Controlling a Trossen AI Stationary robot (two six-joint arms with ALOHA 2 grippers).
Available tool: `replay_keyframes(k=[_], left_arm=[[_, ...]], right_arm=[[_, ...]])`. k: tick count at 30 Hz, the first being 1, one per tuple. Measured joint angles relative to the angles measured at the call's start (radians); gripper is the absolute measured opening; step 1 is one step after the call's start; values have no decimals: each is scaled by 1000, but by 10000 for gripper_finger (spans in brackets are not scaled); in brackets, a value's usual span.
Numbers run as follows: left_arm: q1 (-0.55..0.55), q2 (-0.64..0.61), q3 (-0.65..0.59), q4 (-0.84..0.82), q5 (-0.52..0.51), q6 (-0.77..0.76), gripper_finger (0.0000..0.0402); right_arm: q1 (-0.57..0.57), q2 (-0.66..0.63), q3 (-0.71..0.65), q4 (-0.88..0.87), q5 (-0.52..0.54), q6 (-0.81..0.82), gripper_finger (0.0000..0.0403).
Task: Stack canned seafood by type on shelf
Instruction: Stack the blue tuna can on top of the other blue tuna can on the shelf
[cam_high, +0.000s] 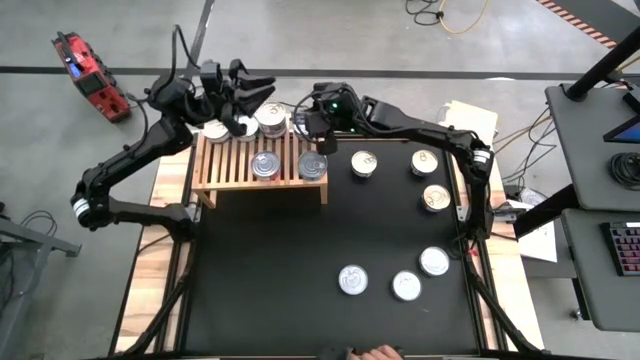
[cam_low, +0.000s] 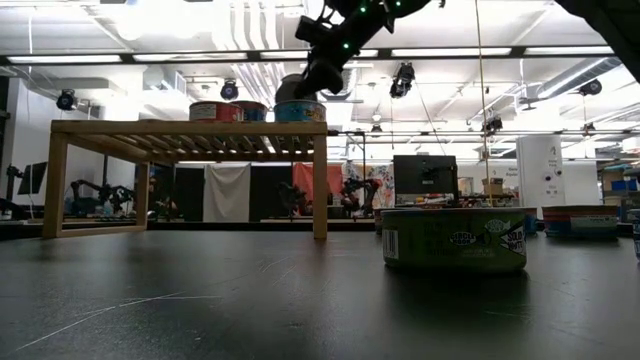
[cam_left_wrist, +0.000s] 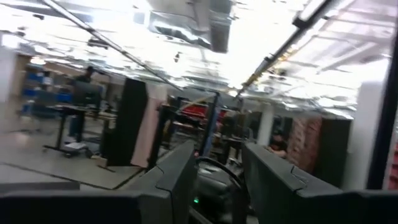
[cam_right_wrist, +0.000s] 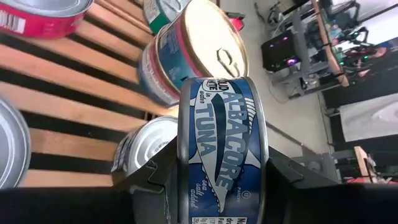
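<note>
The right gripper (cam_right_wrist: 214, 180) clamps a blue-labelled round albacore tuna tin (cam_right_wrist: 221, 149) just above the low slatted light-wood shelf (cam_high: 225, 165), beside a gold-lidded tin (cam_right_wrist: 199, 50), at the bench's far edge. The left gripper (cam_high: 240, 95) hovers over the shelf's far side; it holds nothing.

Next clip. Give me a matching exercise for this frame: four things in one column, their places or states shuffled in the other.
1 albacore tuna can
2 green-labelled can
3 red-labelled can
4 left pincer

a on the black table
b open, empty
c on the shelf slats
d gripped by the right pincer

Pairs: 1-d, 2-a, 3-c, 4-b
</note>
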Motion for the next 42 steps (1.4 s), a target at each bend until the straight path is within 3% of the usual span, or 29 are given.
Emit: replay_keyframes(k=[5,12,25,32,42], left_arm=[[8,-7,-5,-2,-58,-52,118],[26,-4,-15,-6,-65,-68,118],[30,22,-15,-27,-64,-76,118],[32,24,-15,-44,-65,-66,118],[32,24,-15,-52,-65,-65,118]], right_arm=[[-2,9,-20,26,0,3,129],[-5,53,-22,66,74,-28,129],[-4,56,-22,61,79,9,130],[-4,56,-22,55,78,58,204],[-4,56,-22,57,76,96,198]])
